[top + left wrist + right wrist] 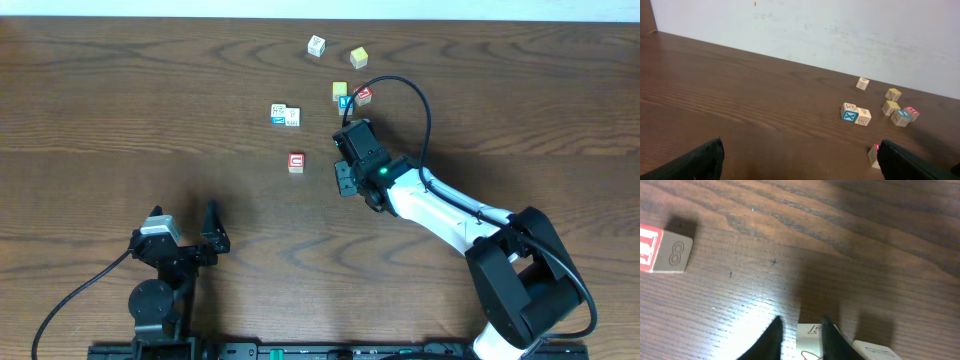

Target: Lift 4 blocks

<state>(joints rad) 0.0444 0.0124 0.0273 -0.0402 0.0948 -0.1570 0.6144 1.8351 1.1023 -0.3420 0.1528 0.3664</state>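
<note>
overhead, left gripper (185, 228): spread wide and empty, at the front-left of the table (100, 120), well apart from every block.
overhead, right gripper (348, 120): tips down to the right of the lone red-framed block; its own body hides the grip.
overhead, red-framed A block (364, 95): just right of the blue-lettered block.
overhead, red-framed block (296, 161): alone, left of the right arm.
overhead, whitish block (316, 45): farthest back, near a yellow cube (358, 57).
left wrist, left gripper (802, 165): fingers at both lower corners, nothing between them.
left wrist, red-framed block (873, 155): on the table, partly hidden by one finger.
right wrist, right gripper (801, 327): fingers straddle a pale engraved block (809, 341) resting on the table; clamped or not, cannot tell.
right wrist, red-framed block (660, 250): off to the left, apart.
</note>
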